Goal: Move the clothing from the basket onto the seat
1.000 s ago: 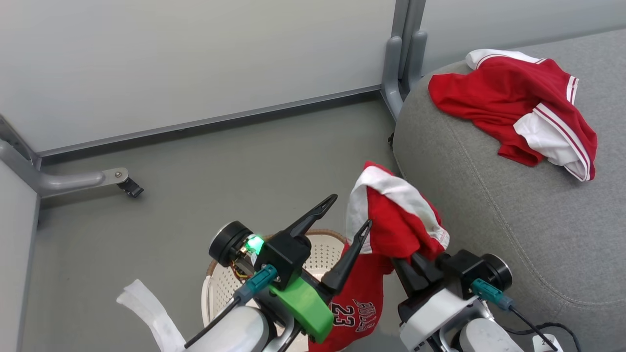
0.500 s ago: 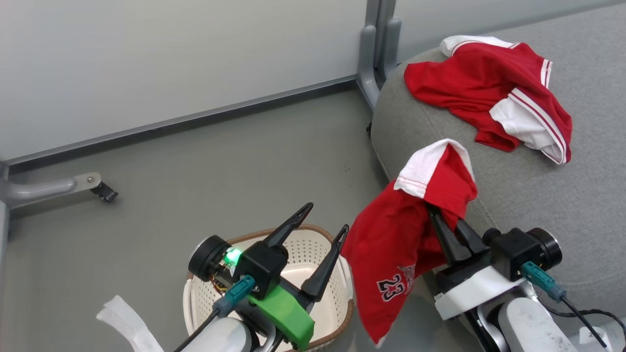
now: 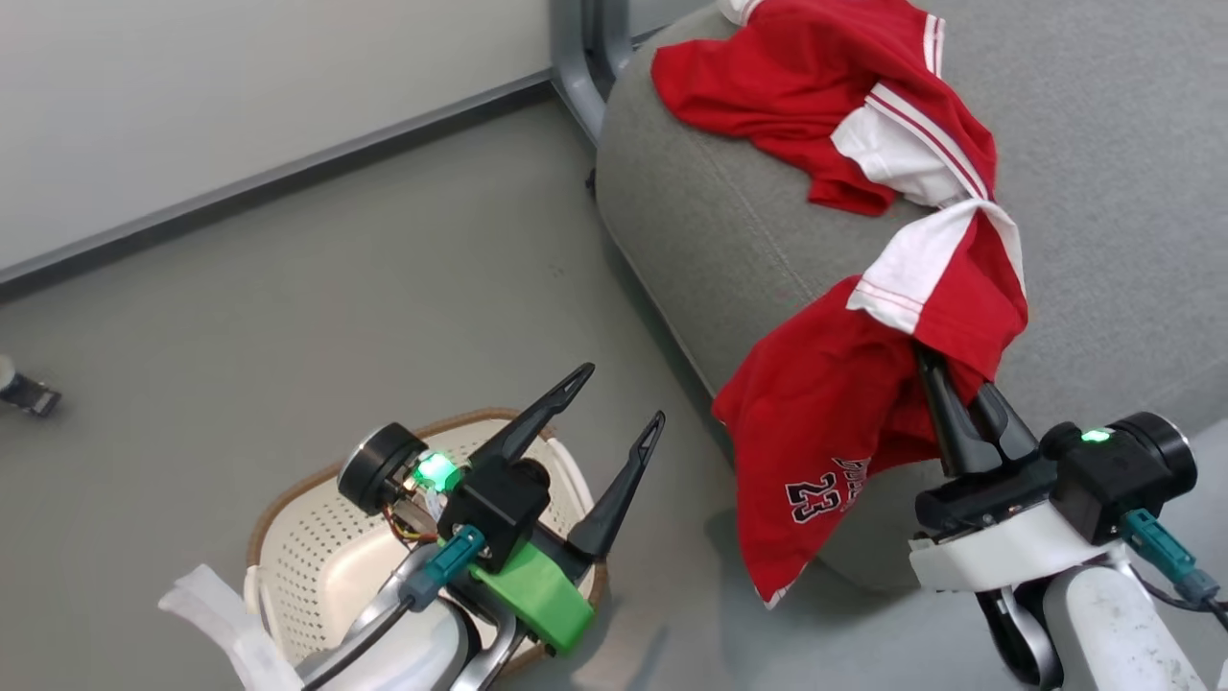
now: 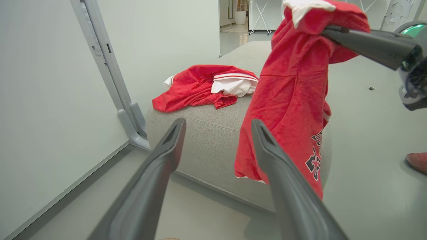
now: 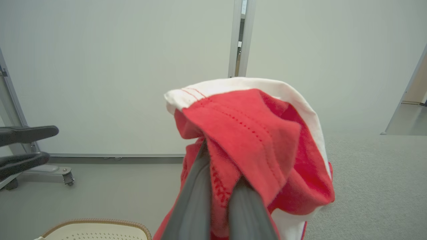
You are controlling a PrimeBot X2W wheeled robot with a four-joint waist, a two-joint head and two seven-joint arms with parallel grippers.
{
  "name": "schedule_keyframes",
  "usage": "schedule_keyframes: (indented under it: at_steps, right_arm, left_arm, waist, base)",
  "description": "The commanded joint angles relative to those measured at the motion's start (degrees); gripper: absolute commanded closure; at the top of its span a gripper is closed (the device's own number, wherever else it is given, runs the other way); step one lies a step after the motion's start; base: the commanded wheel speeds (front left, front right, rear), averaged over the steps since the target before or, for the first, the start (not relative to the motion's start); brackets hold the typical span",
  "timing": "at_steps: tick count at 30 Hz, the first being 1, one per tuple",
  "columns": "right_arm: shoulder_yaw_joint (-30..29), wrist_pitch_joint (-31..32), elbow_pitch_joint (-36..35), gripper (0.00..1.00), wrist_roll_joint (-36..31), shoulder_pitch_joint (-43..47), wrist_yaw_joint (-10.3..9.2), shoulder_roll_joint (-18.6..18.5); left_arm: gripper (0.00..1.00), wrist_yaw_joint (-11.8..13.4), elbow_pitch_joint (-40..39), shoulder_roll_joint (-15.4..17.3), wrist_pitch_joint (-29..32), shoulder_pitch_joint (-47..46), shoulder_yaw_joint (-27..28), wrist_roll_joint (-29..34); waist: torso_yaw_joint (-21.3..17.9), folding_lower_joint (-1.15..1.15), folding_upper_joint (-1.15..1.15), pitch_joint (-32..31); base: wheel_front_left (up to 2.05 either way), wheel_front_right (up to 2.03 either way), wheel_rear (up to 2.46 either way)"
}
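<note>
Our right end effector (image 3: 950,384) clamps the red white-trimmed "23" jersey (image 3: 825,422) by a bunched fold; we judge it light, floppy.

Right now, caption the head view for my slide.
Right pincer holds the 23 jersey at the seat edge, second red garment on it; open left pincer above basket.

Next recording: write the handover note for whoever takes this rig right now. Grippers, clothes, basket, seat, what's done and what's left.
Left gripper: open, holding nothing, above the basket on the floor.
Right gripper: jaws shut on the "23" jersey, which hangs by the seat's rounded edge.
Done: the other red garment lies on the seat; the jersey is out of the basket.
Left: bring the jersey over the seat and open the jaws.
</note>
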Motion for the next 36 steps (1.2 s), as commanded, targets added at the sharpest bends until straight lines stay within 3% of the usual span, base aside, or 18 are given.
schedule_keyframes:
  at_steps: [1, 8, 12, 17, 24, 31, 32, 33, 34, 36]
  right_arm:
    - [-0.54, -0.03, -0.97, 1.00, 0.00, -0.07, -0.07, 0.27]
    - [-4.54, -0.03, -2.88, 1.00, -0.11, -5.28, -0.07, -0.57]
    - [-10.55, -0.03, -3.53, 1.00, 2.39, -11.30, -0.08, -2.12]
    - [-17.52, -0.03, -1.45, 1.00, 6.16, -20.95, -0.07, -7.75]
    - [-21.07, -0.03, 10.12, 1.00, 13.64, -35.51, -0.08, -20.28]
    - [-17.27, -0.03, 27.26, 1.00, 17.10, -44.98, -0.07, -26.66]
    - [-16.35, -0.03, 29.66, 0.87, 17.36, -45.82, -0.07, -26.76]
    - [-15.87, -0.03, 31.06, 0.68, 17.43, -46.35, -0.07, -26.80]
    - [-15.82, -0.02, 33.24, 0.00, 16.64, -47.25, -0.07, -26.27]
    - [-16.74, -0.02, 35.43, 0.00, 15.63, -47.99, -0.07, -25.31]
  left_arm:
    - [0.00, -0.31, -0.23, 0.65, 0.42, -1.43, -0.05, 0.92]
    - [0.00, -1.70, -1.04, 1.26, 2.30, -4.39, -1.21, 1.87]
    - [0.00, -2.58, -1.74, 0.36, 3.13, -6.88, -2.02, 2.85]
    - [0.00, -3.32, -2.37, 0.50, 4.91, -10.12, -2.49, 4.35]
    - [0.00, -4.38, -4.14, 1.68, 5.88, -14.63, -1.88, 5.55]
    - [0.00, -4.48, -4.51, 1.07, 4.92, -16.98, -1.18, 5.37]
    - [0.00, -4.12, -4.31, 0.86, 4.63, -17.05, -0.91, 5.14]
    - [0.00, -3.95, -4.20, 0.71, 4.38, -17.06, -0.75, 4.96]
    - [0.00, -3.79, -4.00, 0.41, 3.91, -16.94, -0.47, 4.69]
    - [0.00, -3.50, -3.49, -0.05, 3.31, -16.80, -0.33, 4.29]
  waist:
    - [-6.01, 0.00, 0.00, 5.66]
    - [-7.97, 0.00, 0.00, 11.05]
    - [-5.38, 0.00, 0.00, 15.50]
    - [-0.55, 0.00, 0.00, 22.56]
    - [5.55, 0.00, 0.00, 31.42]
    - [9.80, 0.00, 0.00, 35.63]
    - [10.22, 0.00, 0.00, 35.83]
    - [10.44, 0.00, 0.00, 35.92]
    - [10.73, 0.00, 0.00, 35.93]
    - [11.19, 0.00, 0.00, 35.66]
  base:
    - [0.00, 0.00, 0.00]
    - [0.00, 0.00, 0.00]
    - [0.00, 0.00, 0.00]
    - [0.00, 0.00, 0.00]
    - [0.00, 0.00, 0.00]
    - [0.00, 0.00, 0.00]
    - [0.00, 0.00, 0.00]
    - [0.00, 0.00, 0.00]
    - [0.00, 0.00, 0.00]
    - [0.00, 0.00, 0.00]
